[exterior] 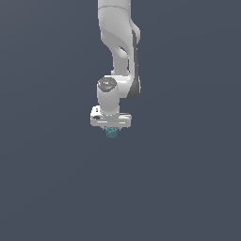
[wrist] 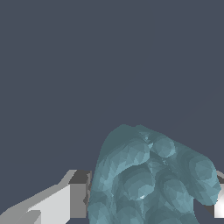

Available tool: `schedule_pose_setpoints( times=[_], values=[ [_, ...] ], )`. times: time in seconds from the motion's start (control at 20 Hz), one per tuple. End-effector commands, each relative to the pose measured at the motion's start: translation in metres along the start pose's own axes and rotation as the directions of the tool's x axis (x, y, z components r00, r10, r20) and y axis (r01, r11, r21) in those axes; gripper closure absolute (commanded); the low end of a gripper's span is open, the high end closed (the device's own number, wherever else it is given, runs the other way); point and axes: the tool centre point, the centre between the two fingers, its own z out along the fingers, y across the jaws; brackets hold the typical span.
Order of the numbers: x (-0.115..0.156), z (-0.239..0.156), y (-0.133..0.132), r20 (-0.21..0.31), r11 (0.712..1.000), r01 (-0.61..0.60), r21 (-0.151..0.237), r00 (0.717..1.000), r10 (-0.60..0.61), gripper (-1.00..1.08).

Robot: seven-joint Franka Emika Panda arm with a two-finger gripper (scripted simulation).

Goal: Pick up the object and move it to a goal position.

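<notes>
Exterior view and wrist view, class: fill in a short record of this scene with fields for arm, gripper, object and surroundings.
arm: white Panda arm, reaching down from the top of the exterior view
gripper: gripper, fingers on either side of the object
object: teal knobbly lump, between the fingers
surroundings: plain dark grey background; no goal marker visible

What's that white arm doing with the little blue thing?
A white robot arm reaches down from above, and its hand is closed around a small teal lump with a bumpy, berry-like surface. In the wrist view the lump fills the space between the two fingers. The plain grey ground shows nothing else, and no goal spot is marked, so how far along the move is cannot be told.
</notes>
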Motion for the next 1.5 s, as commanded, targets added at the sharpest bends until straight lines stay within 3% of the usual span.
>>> schedule_pose_setpoints(
  times=[0.0,0.7,1.45],
  values=[
    [-0.001,0.001,0.000,0.002,1.000,0.000,0.000,1.000,0.000,1.08],
    [0.006,-0.033,0.014,0.000,1.000,0.000,0.000,1.000,0.000,1.08],
    [0.031,-0.166,0.069,0.000,1.000,0.000,0.001,1.000,0.000,1.08]
  ],
)
